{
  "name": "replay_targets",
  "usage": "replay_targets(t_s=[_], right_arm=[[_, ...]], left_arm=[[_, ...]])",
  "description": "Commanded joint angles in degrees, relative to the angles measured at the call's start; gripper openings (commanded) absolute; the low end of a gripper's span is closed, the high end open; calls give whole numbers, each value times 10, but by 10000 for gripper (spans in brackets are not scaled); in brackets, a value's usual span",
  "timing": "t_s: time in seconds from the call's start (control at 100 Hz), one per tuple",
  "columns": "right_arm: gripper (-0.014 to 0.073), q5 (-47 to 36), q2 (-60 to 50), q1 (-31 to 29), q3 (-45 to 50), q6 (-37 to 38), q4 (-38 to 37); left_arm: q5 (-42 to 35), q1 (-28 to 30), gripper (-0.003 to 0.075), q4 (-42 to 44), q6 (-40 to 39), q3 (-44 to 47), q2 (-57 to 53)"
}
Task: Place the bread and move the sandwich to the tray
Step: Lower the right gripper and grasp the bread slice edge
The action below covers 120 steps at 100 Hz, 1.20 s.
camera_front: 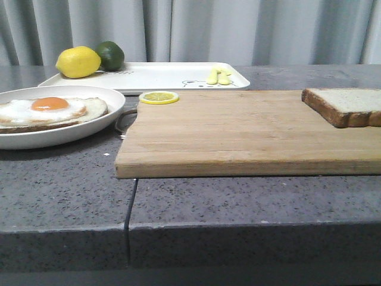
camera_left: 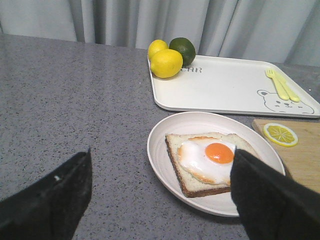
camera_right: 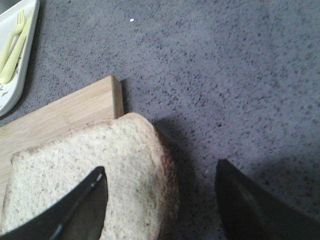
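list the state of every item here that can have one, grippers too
Pale square bread slice with dark crust: flat on wooden cutting board, overhanging its corner, not gripped.
Egg-topped brown bread on round white plate: open-faced, orange yolk intact.
White rectangular tray: holds two lemons, lime, yellow cutlery.
Lemon slice: flat on board's corner.
Left gripper: open, empty.
Right gripper: open, over the bread's edge.

tabletop [camera_front: 250, 202]: cutting board [camera_front: 238, 131] centre-right | bread [camera_front: 345, 106] on board's far right end, overhanging its edge | lemon slice [camera_front: 159, 97] on board's far left corner | sandwich [camera_front: 50, 111] on plate [camera_front: 89, 128], left of board | tray [camera_front: 166, 76] behind (lemon [camera_front: 78, 62], lime [camera_front: 111, 55] at its left end, cutlery [camera_front: 218, 76] right)
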Motion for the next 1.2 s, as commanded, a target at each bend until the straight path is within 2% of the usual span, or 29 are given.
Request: replay_targets(t_s=[0.0, 0.5, 0.86, 0.93, 1.0, 1.19], right_arm=[[475, 30, -5, -4, -21, -8, 23], [475, 98, 40, -4, -21, -8, 23], [470, 112, 73, -4, -21, -7, 23], [425, 111, 77, -4, -21, -7, 23], [340, 108, 79, -4, -21, -7, 23], [58, 108, 80, -4, -21, -7, 23]], left_arm=[[-44, -3, 536, -5, -5, -19, 10], [-44, -3, 536, -5, -5, -19, 10], [-44, -3, 536, -5, -5, -19, 10], [-44, -3, 536, -5, -5, -19, 10], [-44, -3, 536, -5, -5, -19, 10], [-44, -3, 536, -5, -5, -19, 10]])
